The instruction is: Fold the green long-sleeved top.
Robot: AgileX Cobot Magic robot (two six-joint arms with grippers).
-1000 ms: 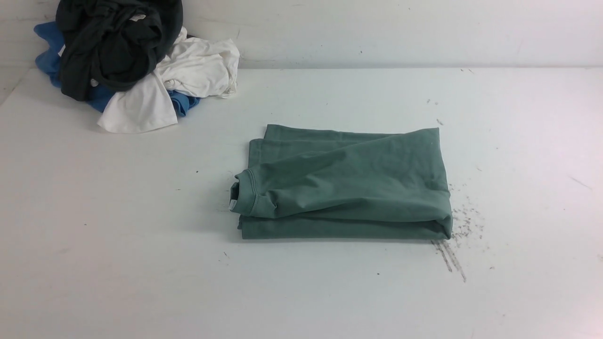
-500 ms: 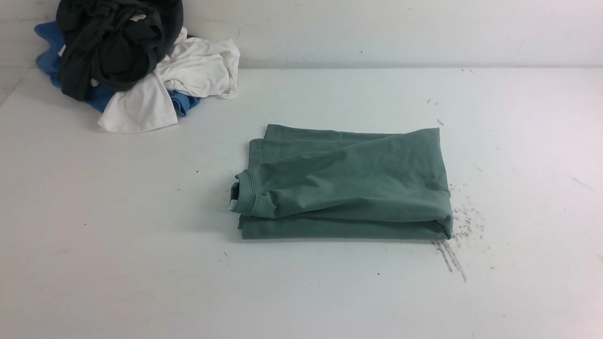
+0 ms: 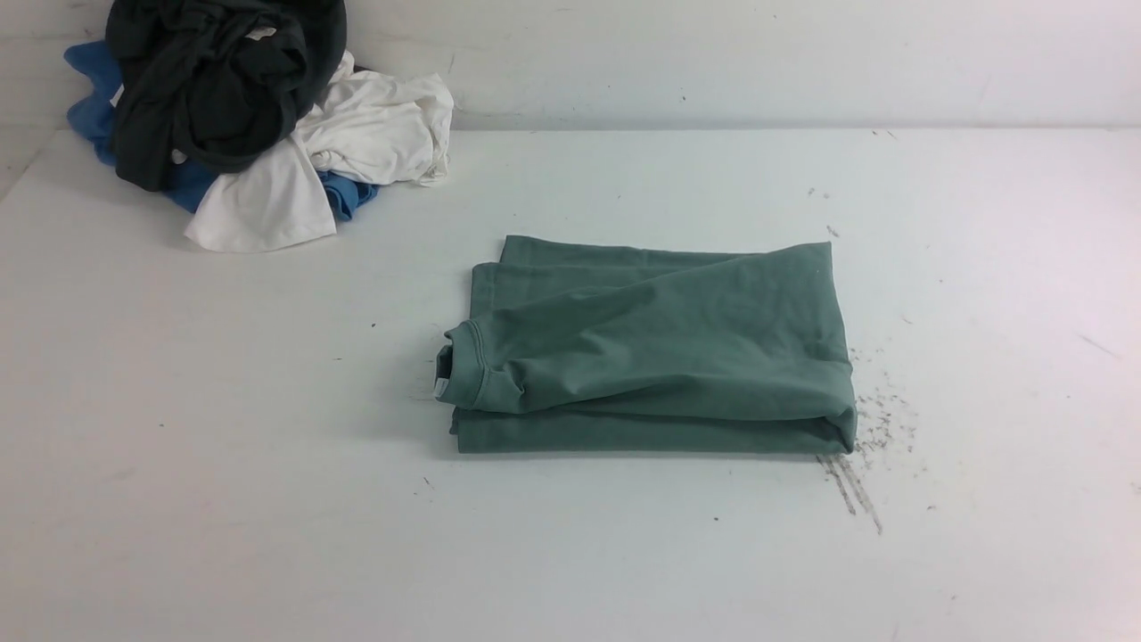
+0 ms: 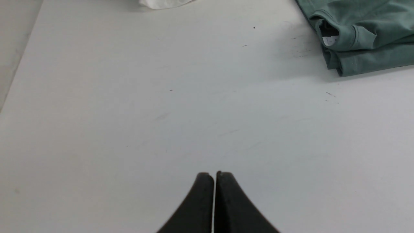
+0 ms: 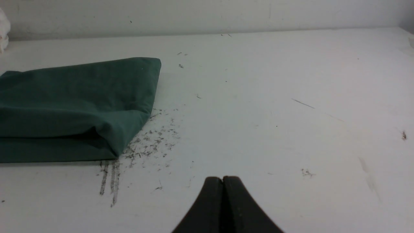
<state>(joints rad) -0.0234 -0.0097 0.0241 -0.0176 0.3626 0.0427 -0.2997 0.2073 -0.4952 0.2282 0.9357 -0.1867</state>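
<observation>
Grippers first: my left gripper (image 4: pixel 214 174) and right gripper (image 5: pixel 223 179) are both pressed together, empty, above bare desk (image 3: pixel 178 446) on the near side of the top (image 3: pixel 655 348). It lies beyond and between them, folded into a block, long axis left-right, collar toward my left. Beyond the top, far left, sits a clothes pile (image 3: pixel 241 116). Folding looks finished.

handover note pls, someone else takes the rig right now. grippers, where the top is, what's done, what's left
Left gripper: shut, empty, over bare table.
Right gripper: shut, empty, clear of the cloth.
Green long-sleeved top: mid-table, folded into a compact rectangle, collar on the robot's left.
Pile of other clothes: far left corner, apart.
Done: folding looks finished.
Left: probably nothing; maybe tidy the edges.
</observation>
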